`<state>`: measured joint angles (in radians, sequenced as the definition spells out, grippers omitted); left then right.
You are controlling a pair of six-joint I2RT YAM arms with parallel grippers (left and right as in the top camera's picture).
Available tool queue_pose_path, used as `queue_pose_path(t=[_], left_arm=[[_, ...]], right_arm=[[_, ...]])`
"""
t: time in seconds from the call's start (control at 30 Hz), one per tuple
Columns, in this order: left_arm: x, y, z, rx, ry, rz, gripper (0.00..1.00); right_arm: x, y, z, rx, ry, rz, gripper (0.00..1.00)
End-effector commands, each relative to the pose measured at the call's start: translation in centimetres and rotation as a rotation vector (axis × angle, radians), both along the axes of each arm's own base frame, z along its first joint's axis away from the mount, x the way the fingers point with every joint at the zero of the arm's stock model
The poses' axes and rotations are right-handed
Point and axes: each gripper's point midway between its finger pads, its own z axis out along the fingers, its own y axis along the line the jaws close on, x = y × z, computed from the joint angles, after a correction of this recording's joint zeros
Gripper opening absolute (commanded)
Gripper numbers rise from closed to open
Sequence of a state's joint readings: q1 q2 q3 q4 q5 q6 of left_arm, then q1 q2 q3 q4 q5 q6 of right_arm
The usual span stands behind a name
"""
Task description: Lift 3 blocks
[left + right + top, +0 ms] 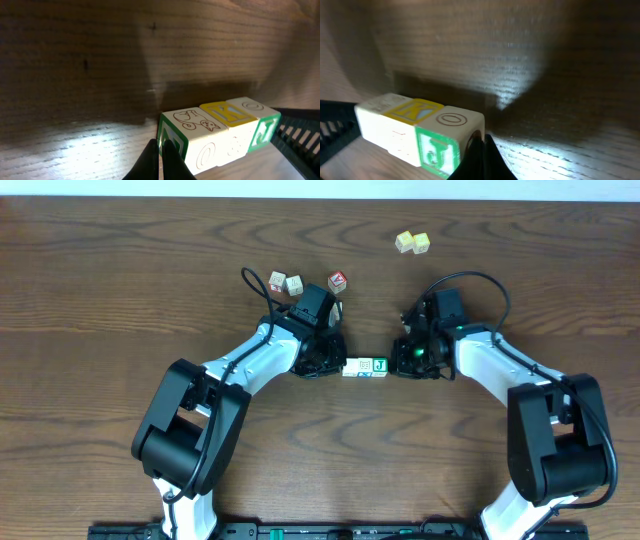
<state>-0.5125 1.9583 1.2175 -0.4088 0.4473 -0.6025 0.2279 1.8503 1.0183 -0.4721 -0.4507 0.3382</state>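
1. Well, I'm pushing the row together, not raising it. The three blocks (pixel 365 367) sit in one tight row, face to face, at the middle of the table (pixel 120 270) between my two arms.
2. My left gripper (pixel 161 159) has its fingers closed flat together with nothing between them. The joined tip is butted against the end of the row, on the white block (pixel 192 122) with the green side.
3. My right gripper (pixel 482 150) is closed on itself in the same way, and its tip presses the other end, at the block with the green J (pixel 442 135).
4. The yellow-topped block (pixel 225 112) is in the middle, held only by its two neighbours.
5. From the wrist views I can't tell whether the row is clear of the wood or resting on it. I'd judge the lift has not begun.
6. Next, I think both grippers will let go of the row and open. In any lift, if one side eases off or climbs faster, the row will likely buckle at the middle block.
7. The spare blocks (pixel 285 282) and the pale yellow pair (pixel 412 242) lie well apart and out of my way.
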Motion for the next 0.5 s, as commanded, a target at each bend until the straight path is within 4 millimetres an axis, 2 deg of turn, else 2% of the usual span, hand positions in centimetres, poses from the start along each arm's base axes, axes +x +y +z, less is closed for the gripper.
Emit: queue_pose_path(t=[0.0,0.17,0.3,0.47], left_arm=[[-1.4,-2.9,1.2,-0.085,0.01,-0.073,0.07],[-1.2,-2.6,1.0,-0.069,0.005,-0.066,0.07],[-1.3,-1.8,0.5,-0.021,0.004,-0.058,0.07],[-0.9,0.4,-0.5,0.111,-0.016,-0.018,0.07]], right_arm=[[-2.0,3.8,0.7,0.128,0.05,0.081,0.01],[-1.9,3.6,0.5,0.112,0.048,0.077,0.01],[-1.6,2.6,0.0,0.058,0.042,0.056,0.01],[-1.1,0.2,-0.1,-0.016,0.055,0.025,0.01]])
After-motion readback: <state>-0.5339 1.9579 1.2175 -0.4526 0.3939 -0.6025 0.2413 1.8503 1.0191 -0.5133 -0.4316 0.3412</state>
